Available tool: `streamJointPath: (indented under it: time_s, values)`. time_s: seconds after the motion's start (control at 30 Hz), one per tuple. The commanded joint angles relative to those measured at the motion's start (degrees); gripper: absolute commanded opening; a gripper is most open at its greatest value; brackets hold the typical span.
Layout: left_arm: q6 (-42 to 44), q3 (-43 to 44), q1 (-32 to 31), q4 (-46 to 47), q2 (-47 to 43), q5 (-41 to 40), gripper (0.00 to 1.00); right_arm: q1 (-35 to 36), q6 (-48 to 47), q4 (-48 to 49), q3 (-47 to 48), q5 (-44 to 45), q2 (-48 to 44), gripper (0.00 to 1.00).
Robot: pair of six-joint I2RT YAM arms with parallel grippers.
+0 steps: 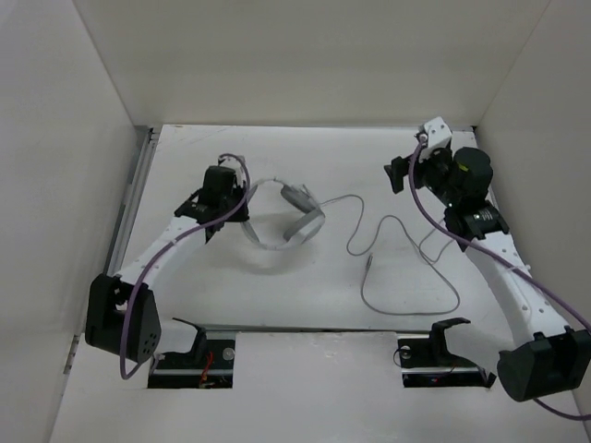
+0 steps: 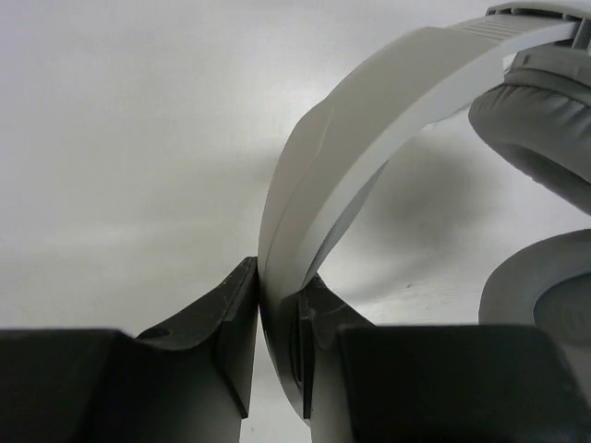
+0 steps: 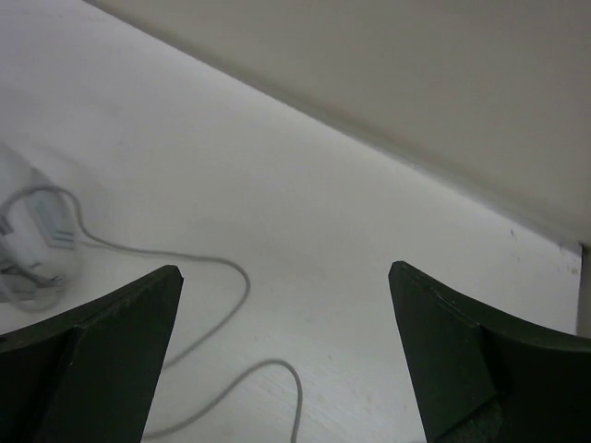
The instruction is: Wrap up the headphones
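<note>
Okay: left gripper [image 2: 277, 343] clamps headband [image 2: 369, 120]; headphones [image 1: 297, 197] mid-table, cord [image 3: 247, 281] trailing right in loose loops. Right gripper [image 3: 284, 269] wide, empty. Left should hold firm; right should pinch cord near the cup and wind snugly.

You have a white tabletop [image 1: 277, 305] boxed in by three plain white walls: a back wall [image 1: 305, 55], a left wall [image 1: 55, 185] and a right wall [image 1: 545, 83]. Along the tabletop's left edge you find a grey metal rail [image 1: 132, 198], running from the far corner towards the near side. At the near edge you see two dark slots. The left slot [image 1: 189, 369] shows a bit of red wire, and the right slot [image 1: 443, 374] is too dim to read. In the right wrist view, the tabletop meets a wall at a straight, shadowed seam [image 3: 388, 152].
</note>
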Motion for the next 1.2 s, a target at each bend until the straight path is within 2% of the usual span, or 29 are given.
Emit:
streamJointPath:
  time_s: [0.0,0.17,0.43,0.6,0.73,1.0,1.17]
  values:
    - [5.78,12.86,2.08,0.31,-2.42,6.17,0.00,5.34,-1.14,0.17,8.14,-0.02,3.51,1.00]
    - [11.94,26.23,5.50,-5.58,-2.77,9.07,0.00,13.34,-3.50,-4.40,14.91,-1.42,9.75,1.00]
    - [10.54,34.42,12.01,-7.26,-2.51,16.28,0.00,19.32,-0.62,-5.73,21.41,-12.22,17.92,1.00]
    - [9.92,39.95,13.42,-9.89,-0.49,19.10,0.00,22.40,1.06,-4.41,28.27,-13.73,25.21,1.00]
    - [9.75,44.00,13.77,-11.39,0.56,20.50,0.00,22.58,6.67,-0.99,30.74,-17.67,30.32,1.00]
    - [5.27,52.17,17.11,-12.36,3.29,26.03,0.00,20.56,17.57,8.32,30.30,-22.43,34.63,1.00]
    - [0.35,58.14,18.78,-12.09,4.52,30.87,0.00,17.14,29.42,17.99,30.39,-23.65,39.11,1.00]
